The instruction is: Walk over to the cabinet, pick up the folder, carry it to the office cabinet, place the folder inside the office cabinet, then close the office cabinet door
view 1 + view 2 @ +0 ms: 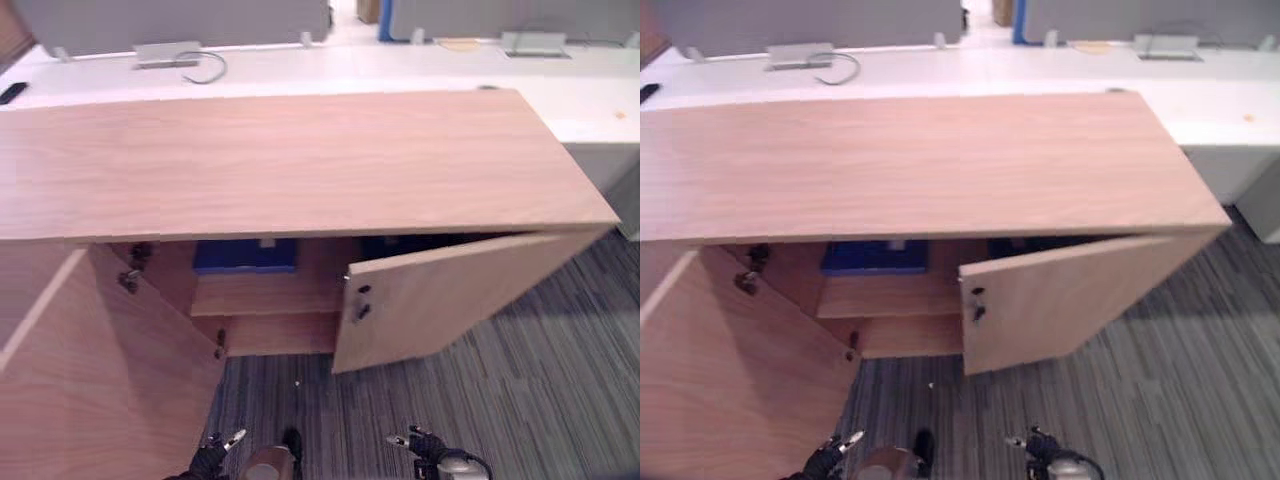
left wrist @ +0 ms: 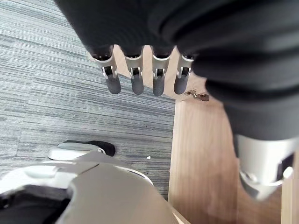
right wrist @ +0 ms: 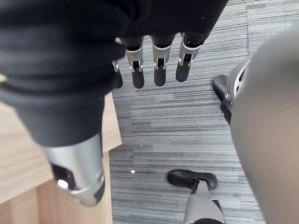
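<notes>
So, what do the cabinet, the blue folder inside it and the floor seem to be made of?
Cabinet: wood or wood-look laminate, matt, with a light grain running along the top and doors; its hinges look like metal.
Blue folder: probably plastic or coated card, smooth and evenly coloured; too shaded to be sure.
Floor: carpet, grey with fine stripes, no shine.

Two dark-covered hands with silver fingers, in front of the office cabinet [image 1: 300,160].
The left hand [image 2: 159,77] and right hand [image 3: 160,65] each wear a black ribbed cover over back and wrist; the fingers [image 2: 135,81] are silver, slotted, with dark rounded tips, and the thumb [image 3: 79,172] is a thicker silver barrel.
</notes>
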Robot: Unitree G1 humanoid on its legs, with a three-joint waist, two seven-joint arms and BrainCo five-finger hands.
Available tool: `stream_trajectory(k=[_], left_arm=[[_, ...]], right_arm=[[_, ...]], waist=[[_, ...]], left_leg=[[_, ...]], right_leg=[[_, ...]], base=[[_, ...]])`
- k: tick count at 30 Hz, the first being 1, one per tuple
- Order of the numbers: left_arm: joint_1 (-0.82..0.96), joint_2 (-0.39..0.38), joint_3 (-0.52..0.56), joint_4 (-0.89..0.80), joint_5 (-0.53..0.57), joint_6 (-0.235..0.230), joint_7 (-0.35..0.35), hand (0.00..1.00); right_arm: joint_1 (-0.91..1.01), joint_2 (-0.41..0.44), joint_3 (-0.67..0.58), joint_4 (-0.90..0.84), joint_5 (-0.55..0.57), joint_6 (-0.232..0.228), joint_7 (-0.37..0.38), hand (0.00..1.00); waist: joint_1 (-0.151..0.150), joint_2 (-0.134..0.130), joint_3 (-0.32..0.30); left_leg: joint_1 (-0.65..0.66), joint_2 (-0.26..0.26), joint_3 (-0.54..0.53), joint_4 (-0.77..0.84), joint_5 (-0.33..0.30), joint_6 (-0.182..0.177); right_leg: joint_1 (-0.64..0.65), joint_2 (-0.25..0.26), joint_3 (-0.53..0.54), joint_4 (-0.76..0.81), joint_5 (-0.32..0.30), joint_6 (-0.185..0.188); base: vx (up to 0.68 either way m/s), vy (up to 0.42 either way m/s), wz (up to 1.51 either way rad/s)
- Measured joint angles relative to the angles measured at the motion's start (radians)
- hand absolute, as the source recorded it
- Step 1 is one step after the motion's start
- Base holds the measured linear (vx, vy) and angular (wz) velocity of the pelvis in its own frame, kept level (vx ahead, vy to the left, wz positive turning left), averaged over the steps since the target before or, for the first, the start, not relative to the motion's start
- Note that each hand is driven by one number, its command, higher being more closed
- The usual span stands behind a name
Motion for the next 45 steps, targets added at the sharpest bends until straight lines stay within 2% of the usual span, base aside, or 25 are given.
stream_trajectory(k=[1,2,3,5,6,8,10,11,13,14,17,18,19,21,23,24,25,26,28,29,31,33,37,41,45], left_arm=[[-0.003,0.008,-0.01,0.0,0.004,0.0,0.0,0.0],[-0.011,0.009,-0.015,0.0,0.006,-0.001,0.0,0.0],[-0.013,0.009,-0.016,0.0,0.006,-0.002,0.0,0.0],[-0.02,0.012,-0.026,0.0,0.006,-0.004,0.001,0.0],[-0.025,0.012,-0.026,0.002,0.011,-0.008,0.002,0.0],[-0.039,0.012,-0.026,0.016,0.014,-0.022,0.007,0.0],[-0.038,0.014,-0.001,0.032,0.013,-0.032,0.011,0.0],[-0.034,0.012,0.023,0.035,0.011,-0.032,0.016,0.0],[-0.027,-0.016,0.075,0.045,0.007,-0.032,0.023,0.0],[-0.027,-0.022,0.094,0.044,0.001,-0.032,0.025,0.0],[-0.036,-0.021,0.106,0.022,-0.052,-0.032,0.024,0.0],[-0.048,-0.031,0.097,-0.006,-0.079,-0.033,0.024,0.0],[-0.056,-0.037,0.085,-0.019,-0.088,-0.033,0.025,0.0],[-0.089,-0.048,0.029,-0.058,-0.122,-0.036,0.015,0.0],[-0.09,-0.057,0.001,-0.064,-0.143,-0.042,0.007,0.0],[-0.091,-0.063,-0.013,-0.066,-0.163,-0.043,-0.007,0.0],[-0.098,-0.063,-0.029,-0.066,-0.171,-0.044,-0.02,0.0],[-0.098,-0.063,-0.04,-0.065,-0.186,-0.045,-0.033,0.0],[-0.098,-0.047,-0.044,-0.039,-0.219,-0.04,-0.065,0.0],[-0.094,-0.044,-0.03,-0.032,-0.235,-0.039,-0.072,0.0],[-0.068,-0.033,0.035,0.034,-0.278,-0.02,-0.091,0.0],[-0.065,-0.019,0.063,0.085,-0.304,0.002,-0.111,0.0],[-0.059,-0.022,0.146,0.12,-0.347,0.026,-0.131,0.0],[-0.065,-0.007,0.317,0.119,-0.393,0.028,-0.138,0.0],[-0.103,0.036,0.465,0.119,-0.359,0.028,-0.11,0.0]], right_arm=[[0.007,0.01,-0.011,-0.001,0.023,-0.001,-0.005,0.0],[0.015,0.025,-0.011,-0.006,0.048,-0.005,-0.008,0.0],[0.016,0.029,-0.011,-0.017,0.059,-0.007,-0.009,0.0],[0.017,0.031,-0.012,-0.019,0.085,-0.011,-0.013,0.0],[0.017,0.031,-0.016,-0.02,0.105,-0.014,-0.014,0.0],[0.019,0.037,-0.057,-0.02,0.137,-0.018,-0.014,0.0],[0.032,0.054,-0.089,-0.016,0.138,-0.02,-0.014,0.0],[0.04,0.065,-0.091,-0.016,0.138,-0.02,-0.013,0.0],[0.047,0.062,-0.124,-0.019,0.138,-0.022,-0.013,0.0],[0.057,0.061,-0.124,-0.019,0.137,-0.021,-0.013,0.0],[0.077,0.063,-0.111,-0.048,0.138,-0.023,-0.014,0.0],[0.084,0.063,-0.113,-0.055,0.14,-0.026,-0.016,0.0],[0.083,0.064,-0.122,-0.056,0.142,-0.028,-0.016,0.0],[0.077,0.066,-0.157,-0.05,0.161,-0.03,-0.017,0.0],[0.082,0.059,-0.181,-0.047,0.176,-0.031,-0.017,0.0],[0.082,0.053,-0.199,-0.049,0.18,-0.032,-0.017,0.0],[0.08,0.054,-0.213,-0.053,0.191,-0.032,-0.017,0.0],[0.081,0.059,-0.231,-0.053,0.205,-0.032,-0.016,0.0],[0.111,0.062,-0.295,-0.038,0.217,-0.029,-0.016,0.0],[0.113,0.067,-0.31,-0.033,0.219,-0.028,-0.016,0.0],[0.122,0.071,-0.349,-0.034,0.24,-0.02,-0.013,0.0],[0.13,0.075,-0.363,-0.038,0.252,-0.019,-0.012,0.0],[0.15,0.076,-0.365,-0.037,0.256,-0.015,-0.003,0.0],[0.149,0.076,-0.4,-0.038,0.263,-0.012,0.007,0.0],[0.152,0.075,-0.432,-0.035,0.268,-0.009,0.008,0.0]], waist=[[-0.005,0.001,0.0],[-0.008,0.002,0.0],[-0.01,0.002,0.0],[-0.019,0.002,0.0],[-0.034,0.001,-0.001],[-0.051,-0.006,-0.005],[-0.051,-0.034,-0.016],[-0.05,-0.049,-0.02],[-0.055,-0.027,-0.033],[-0.055,-0.025,-0.033],[-0.055,-0.029,-0.022],[-0.061,-0.03,-0.011],[-0.065,-0.032,-0.007],[-0.08,-0.033,0.009],[-0.086,-0.032,0.012],[-0.096,-0.017,0.009],[-0.103,-0.012,0.018],[-0.107,-0.01,0.025],[-0.125,-0.028,0.016],[-0.122,-0.028,0.018],[-0.124,-0.021,0.011],[-0.14,-0.013,0.009],[-0.14,-0.018,0.013],[-0.14,-0.015,0.012],[-0.141,-0.014,0.012]], left_leg=[[0.0,-0.002,-0.025,-0.001,0.002,0.003],[0.002,-0.001,-0.072,-0.005,0.006,0.007],[0.002,-0.002,-0.091,-0.007,0.008,0.007],[0.009,-0.023,-0.166,-0.015,0.013,0.003],[0.014,-0.038,-0.214,-0.028,0.021,-0.006],[0.013,-0.048,-0.284,-0.034,0.021,-0.02],[0.01,-0.054,-0.322,-0.032,0.015,-0.044],[0.007,-0.049,-0.333,-0.028,0.009,-0.059],[-0.029,0.028,-0.324,0.014,-0.007,-0.099],[-0.036,0.068,-0.333,0.016,-0.005,-0.134],[-0.053,0.114,-0.389,0.009,0.008,-0.168],[-0.078,0.123,-0.366,0.013,0.028,-0.159],[-0.093,0.131,-0.316,0.014,0.041,-0.14],[-0.161,0.203,0.023,0.155,-0.002,-0.058],[-0.152,0.245,0.248,0.283,-0.044,-0.025],[-0.159,0.252,0.323,0.291,-0.06,-0.025],[-0.162,0.244,0.368,0.282,-0.066,-0.016],[-0.157,0.212,0.354,0.239,-0.065,-0.016],[-0.11,0.087,0.293,0.021,0.042,-0.009],[-0.091,0.077,0.308,-0.011,0.043,-0.002],[0.004,0.033,0.331,-0.179,0.137,-0.004],[0.033,0.009,0.3,-0.279,0.193,0.0],[0.045,-0.008,0.271,-0.279,0.194,0.001],[0.067,-0.015,0.261,-0.279,0.183,0.005],[0.073,-0.02,0.263,-0.279,0.165,0.008]], right_leg=[[-0.022,0.001,0.055,0.045,-0.024,-0.016],[-0.058,0.054,0.194,0.06,-0.106,-0.001],[-0.074,0.084,0.259,0.052,-0.133,0.009],[-0.109,0.173,0.478,-0.028,-0.182,0.024],[-0.122,0.207,0.596,-0.07,-0.194,0.033],[-0.13,0.248,0.742,-0.114,-0.194,0.037],[-0.126,0.261,0.775,-0.164,-0.166,0.055],[-0.112,0.258,0.771,-0.175,-0.2,0.087],[-0.107,0.322,0.72,-0.213,-0.206,0.063],[-0.092,0.361,0.693,-0.222,-0.205,0.05],[-0.058,0.419,0.623,-0.244,-0.202,0.032],[-0.057,0.42,0.578,-0.239,-0.206,0.015],[-0.058,0.415,0.549,-0.238,-0.206,0.003],[-0.062,0.376,0.454,-0.236,-0.21,-0.016],[-0.05,0.337,0.413,-0.226,-0.212,-0.014],[-0.051,0.329,0.401,-0.213,-0.217,-0.004],[-0.056,0.321,0.392,-0.198,-0.228,0.01],[-0.062,0.318,0.391,-0.211,-0.237,0.009],[-0.016,0.307,0.386,-0.313,-0.211,-0.004],[-0.006,0.291,0.376,-0.326,-0.199,0.009],[0.019,0.28,0.365,-0.329,-0.192,0.019],[0.025,0.28,0.341,-0.338,-0.195,0.015],[0.063,0.275,0.306,-0.356,-0.195,0.014],[0.101,0.276,0.295,-0.378,-0.195,0.013],[0.117,0.278,0.293,-0.403,-0.192,0.007]], base=[[0.15,0.17,1.2],[0.05,0.053,0.95],[0.05,0.065,1.06],[-0.01,-0.021,1.02],[-0.03,-0.104,1.16],[-0.04,-0.206,1.21],[-0.05,-0.307,0.79],[-0.03,-0.306,0.42],[-0.01,-0.357,0.39],[0.01,-0.396,0.45],[0.01,-0.275,0.57],[-0.02,-0.196,0.89],[-0.04,-0.14,1.1],[-0.04,-0.039,1.05],[0.03,0.101,0.75],[0.08,0.179,0.84],[0.04,0.193,0.85],[-0.02,0.172,1.07],[-0.05,0.079,1.43],[-0.02,0.087,0.9],[0.0,0.1,0.14],[0.0,0.06,0.32],[0.0,0.011,0.29],[0.01,-0.025,0.08],[0.02,-0.014,0.0]])
